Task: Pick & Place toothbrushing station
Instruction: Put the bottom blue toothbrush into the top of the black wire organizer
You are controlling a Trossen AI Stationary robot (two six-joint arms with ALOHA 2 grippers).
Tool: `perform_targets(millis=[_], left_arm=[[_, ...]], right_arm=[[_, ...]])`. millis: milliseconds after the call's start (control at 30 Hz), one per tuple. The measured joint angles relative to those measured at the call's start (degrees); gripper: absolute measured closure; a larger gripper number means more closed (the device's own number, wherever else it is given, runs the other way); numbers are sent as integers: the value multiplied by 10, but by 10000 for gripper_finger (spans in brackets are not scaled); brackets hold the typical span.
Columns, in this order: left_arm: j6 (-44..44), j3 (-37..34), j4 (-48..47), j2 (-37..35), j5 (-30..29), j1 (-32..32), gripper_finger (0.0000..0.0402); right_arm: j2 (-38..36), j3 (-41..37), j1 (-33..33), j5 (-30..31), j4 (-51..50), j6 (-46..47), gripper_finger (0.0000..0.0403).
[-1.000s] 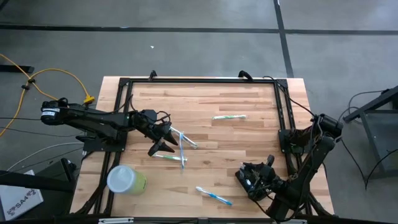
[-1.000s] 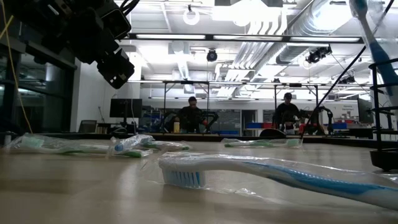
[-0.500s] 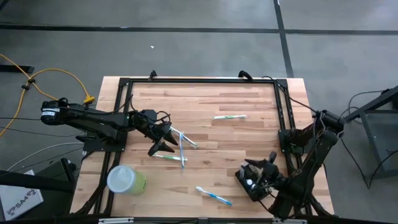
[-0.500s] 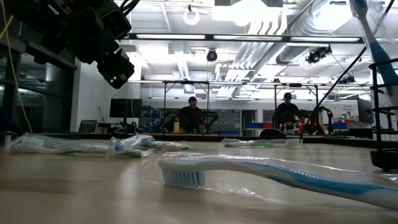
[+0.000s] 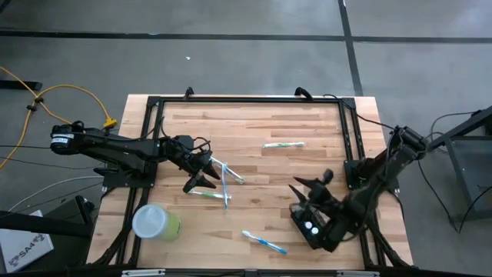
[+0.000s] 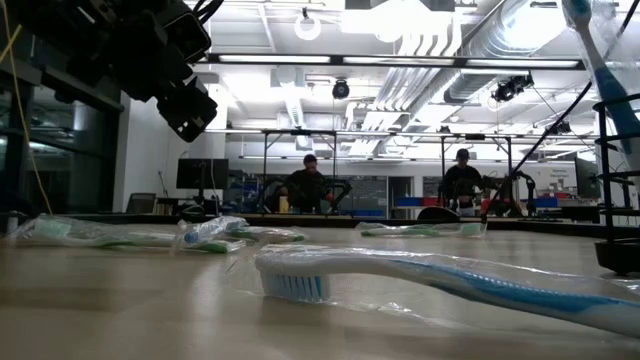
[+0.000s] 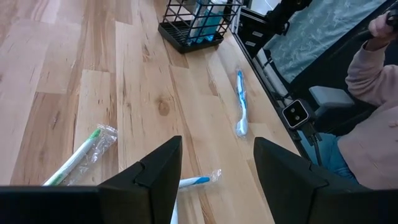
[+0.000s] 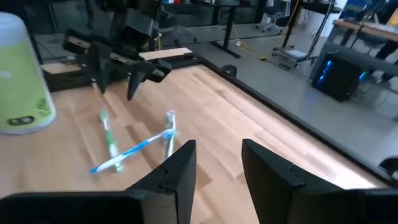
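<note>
Lime-green cup [image 5: 156, 221] sits at the table's [image 5: 307, 123] near edge, and just beyond it the left pincer [image 5: 201, 175] hovers with fingers partly open and nothing between them, right over a crossed cluster of wrapped toothbrushes [image 5: 223, 185]. A blue toothbrush [image 5: 264, 242] lies along the same near edge as the cup, on its right-arm side. A green-and-white wrapped brush [image 5: 283, 144] lies well away from the cup, toward the far side. Farther along from the cup, past the blue brush, is the toothbrushing station [image 7: 186, 31]; from above, the right arm hides most of it. It stands upright on its base, opening upward, with a blue-and-white brush [image 6: 592, 50] leaning out of it; which way its long side runs I cannot tell. The right pincer [image 5: 315, 182] hangs above that spot, aimed back toward the cup, fingers moderately apart and empty.
</note>
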Motion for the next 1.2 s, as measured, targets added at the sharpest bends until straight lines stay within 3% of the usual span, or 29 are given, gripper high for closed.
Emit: perform_targets(millis=[133,267,367,467,800,1200], left_arm=[[0,0,0,0,0,0,206],[0,0,0,0,0,0,206],[-1,0,0,0,0,0,206],[-2,0,0,0,1,0,206],[-2,0,0,0,15,0,206],[-1,0,0,0,15,0,206]], right_arm=[[-24,0,-39,-42,150,-188,282],[-31,0,-81,-160,336,-391,282],[-32,0,-112,-264,428,-473,282],[-32,0,-142,-340,437,-487,287],[-4,0,-224,-513,438,-485,303],[58,3,-233,-631,441,-456,302]])
